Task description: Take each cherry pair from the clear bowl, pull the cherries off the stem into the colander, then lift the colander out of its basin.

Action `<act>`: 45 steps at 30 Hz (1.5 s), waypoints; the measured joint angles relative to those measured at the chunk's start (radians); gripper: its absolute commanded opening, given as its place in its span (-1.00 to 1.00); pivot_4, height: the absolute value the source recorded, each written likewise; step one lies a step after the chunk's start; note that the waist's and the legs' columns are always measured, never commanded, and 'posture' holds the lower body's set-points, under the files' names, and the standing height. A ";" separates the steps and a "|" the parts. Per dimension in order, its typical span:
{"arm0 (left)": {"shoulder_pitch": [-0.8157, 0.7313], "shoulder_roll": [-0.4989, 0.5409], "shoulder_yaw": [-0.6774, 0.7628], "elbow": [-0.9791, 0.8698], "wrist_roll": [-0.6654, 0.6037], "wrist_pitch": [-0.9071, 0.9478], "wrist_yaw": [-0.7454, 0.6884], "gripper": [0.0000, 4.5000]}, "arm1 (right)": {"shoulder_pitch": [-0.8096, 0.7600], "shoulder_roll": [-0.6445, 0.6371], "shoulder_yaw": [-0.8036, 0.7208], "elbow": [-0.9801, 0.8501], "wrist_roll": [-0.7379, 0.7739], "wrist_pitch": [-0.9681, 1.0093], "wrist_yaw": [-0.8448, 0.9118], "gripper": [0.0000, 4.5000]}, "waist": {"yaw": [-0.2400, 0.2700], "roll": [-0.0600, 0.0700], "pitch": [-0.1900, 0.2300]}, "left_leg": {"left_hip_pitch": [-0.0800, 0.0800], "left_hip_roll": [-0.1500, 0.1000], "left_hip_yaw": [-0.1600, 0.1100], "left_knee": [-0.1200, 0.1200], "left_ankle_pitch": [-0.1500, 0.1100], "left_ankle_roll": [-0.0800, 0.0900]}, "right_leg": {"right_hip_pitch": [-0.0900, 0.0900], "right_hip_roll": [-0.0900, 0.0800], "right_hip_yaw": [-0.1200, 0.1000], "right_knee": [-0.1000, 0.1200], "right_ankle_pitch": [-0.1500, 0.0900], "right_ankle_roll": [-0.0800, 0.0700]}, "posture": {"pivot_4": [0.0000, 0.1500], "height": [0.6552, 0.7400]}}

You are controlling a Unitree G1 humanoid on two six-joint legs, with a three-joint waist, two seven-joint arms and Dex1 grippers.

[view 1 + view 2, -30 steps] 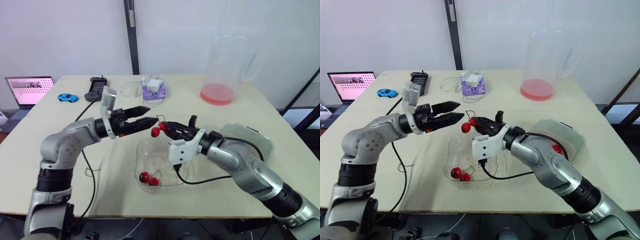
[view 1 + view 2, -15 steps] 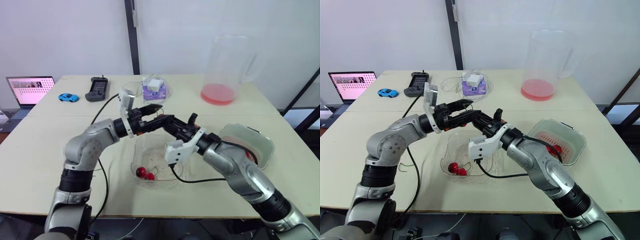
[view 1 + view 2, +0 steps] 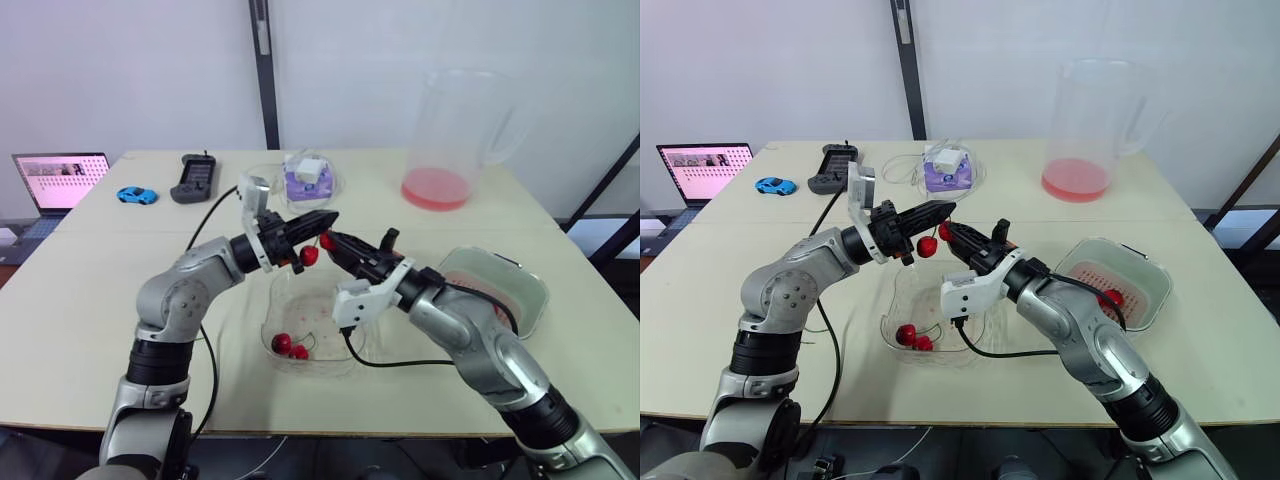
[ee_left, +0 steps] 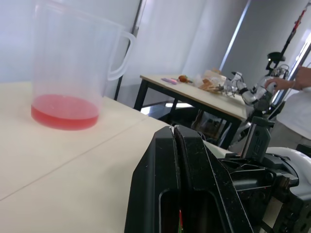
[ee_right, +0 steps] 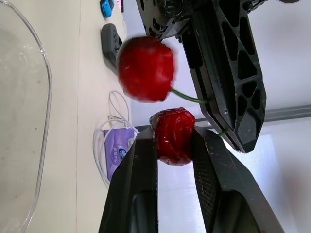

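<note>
With the left gripper pinching the stem and the right gripper pinching one cherry over the clear bowl, a pull now may drop it short of the colander at three o'clock.

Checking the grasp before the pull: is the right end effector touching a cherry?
Touching. The right wrist view shows the right end effector clamping one cherry from both sides.

Right gripper: clamped on one round red cherry.
Left gripper: thin green stem held, second red cherry hung.
</note>
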 measured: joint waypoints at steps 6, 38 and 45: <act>0.001 0.000 -0.002 0.000 -0.005 0.003 -0.007 -0.97 | 0.012 0.022 -0.023 -0.013 0.051 0.010 0.047 -0.60 | 0.000 0.000 0.000 | 0.000 0.000 0.000 0.000 0.000 0.000 | 0.000 0.000 0.000 0.000 0.000 0.000 | 1.00 0.84; -0.028 0.093 -0.049 0.000 -0.106 0.138 -0.284 -1.00 | -0.075 0.081 -0.512 -0.189 1.432 1.221 0.328 0.67 | 0.000 0.001 0.000 | 0.002 0.000 -0.002 0.000 -0.003 0.006 | 0.004 0.000 -0.002 -0.002 0.000 0.000 | 1.00 0.84; -0.025 0.090 -0.049 -0.009 -0.116 0.142 -0.272 -1.00 | -0.073 0.126 -0.503 -0.153 1.506 1.207 0.261 0.10 | 0.000 0.001 0.000 | 0.002 0.000 -0.002 0.000 -0.003 0.006 | 0.004 0.000 -0.002 -0.002 0.000 0.000 | 1.00 0.84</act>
